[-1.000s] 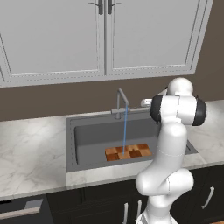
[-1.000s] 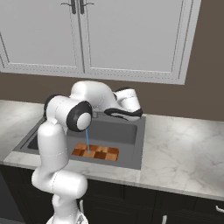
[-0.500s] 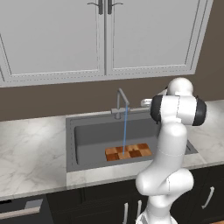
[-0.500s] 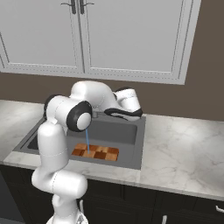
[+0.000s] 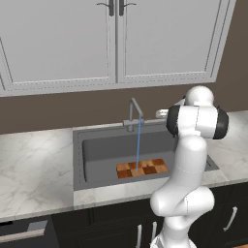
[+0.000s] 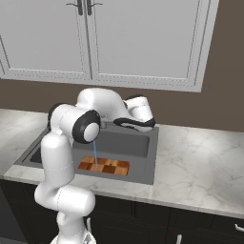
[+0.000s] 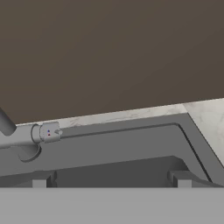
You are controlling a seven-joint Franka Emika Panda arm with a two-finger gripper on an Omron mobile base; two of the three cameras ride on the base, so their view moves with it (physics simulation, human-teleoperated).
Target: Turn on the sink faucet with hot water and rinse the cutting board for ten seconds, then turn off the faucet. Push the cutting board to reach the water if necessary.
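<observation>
Nothing had moved since the earlier frames: my arm, the board and the stream all sat where they had been.

My gripper [image 7: 111,180] hung over the back right part of the sink [image 5: 77,160], near the rear rim, with its jaws spread wide apart and nothing between them. The finger tips [image 7: 179,178] pointed toward the back wall.

The sink faucet [image 5: 134,114] stood at the middle of the rear rim, spout angled out over the basin. In the hand view its base and small side lever [image 7: 49,132] lay to the left of my jaws, apart from them.

The water [image 5: 138,145] ran as a thin pale-blue line straight down from the spout tip. It landed on the cutting board [image 5: 142,169], which lay flat on the basin floor near the front wall. The stream struck left of the board's middle.

The marble counter [image 6: 200,162] flanked the sink on both sides; white cabinet doors [image 5: 111,38] hung above.
</observation>
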